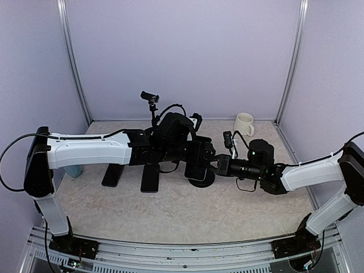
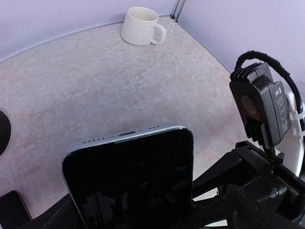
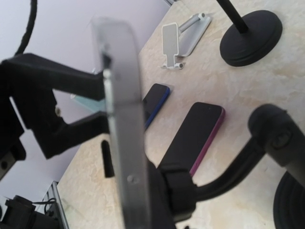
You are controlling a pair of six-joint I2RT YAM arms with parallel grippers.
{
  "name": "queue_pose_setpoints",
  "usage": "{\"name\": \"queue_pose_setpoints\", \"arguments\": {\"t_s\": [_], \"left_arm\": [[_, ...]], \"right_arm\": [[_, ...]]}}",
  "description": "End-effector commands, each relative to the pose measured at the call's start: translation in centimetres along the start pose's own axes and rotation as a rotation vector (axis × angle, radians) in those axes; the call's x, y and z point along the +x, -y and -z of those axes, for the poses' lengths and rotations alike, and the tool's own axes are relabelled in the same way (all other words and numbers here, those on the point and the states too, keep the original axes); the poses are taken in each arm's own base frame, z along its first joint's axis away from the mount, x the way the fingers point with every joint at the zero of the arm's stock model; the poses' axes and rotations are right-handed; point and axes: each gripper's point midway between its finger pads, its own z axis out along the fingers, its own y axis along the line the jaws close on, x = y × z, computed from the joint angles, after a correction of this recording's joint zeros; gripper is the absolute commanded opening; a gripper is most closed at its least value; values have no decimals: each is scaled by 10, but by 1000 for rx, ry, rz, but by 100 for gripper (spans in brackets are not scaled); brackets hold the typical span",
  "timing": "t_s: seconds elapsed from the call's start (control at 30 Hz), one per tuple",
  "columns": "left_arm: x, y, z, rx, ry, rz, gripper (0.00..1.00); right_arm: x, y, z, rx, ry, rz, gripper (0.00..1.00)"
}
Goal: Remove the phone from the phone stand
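The phone (image 1: 195,170) has a dark screen and a silver edge and stands upright in the black phone stand (image 1: 203,181) at mid table. Its screen fills the bottom of the left wrist view (image 2: 131,181). The right wrist view shows it edge-on (image 3: 121,138). My left gripper (image 1: 199,154) is at the phone, and its black fingers (image 3: 57,86) reach its face and edge. My right gripper (image 1: 218,165) meets the stand from the right at the clamp (image 3: 178,193) behind the phone. The stand's curved arm (image 3: 267,138) runs off to the right.
Two phones lie flat left of the stand, one purple-edged (image 3: 195,136) and one blue-edged (image 3: 155,102). A white stand (image 3: 183,36) lies at the back beside a black round-based pole (image 3: 250,38). A cream mug (image 1: 244,123) stands back right. A pale blue object (image 1: 74,170) is behind the left arm.
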Motion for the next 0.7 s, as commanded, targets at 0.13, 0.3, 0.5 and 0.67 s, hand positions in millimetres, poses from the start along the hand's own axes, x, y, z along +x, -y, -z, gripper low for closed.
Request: {"name": "queue_pose_setpoints", "arguments": {"t_s": [0.13, 0.3, 0.5, 0.67], "left_arm": [[5, 1, -3, -53, -35, -52, 93], [5, -5, -7, -83, -46, -55, 87], [9, -13, -10, -100, -66, -49, 77], [11, -14, -13, -103, -72, -51, 67]], "right_arm": [[-15, -20, -8, -54, 36, 23, 0], [-13, -25, -8, -70, 32, 21, 0], [-12, -25, -8, -66, 29, 18, 0], [-10, -25, -9, -65, 13, 11, 9]]}}
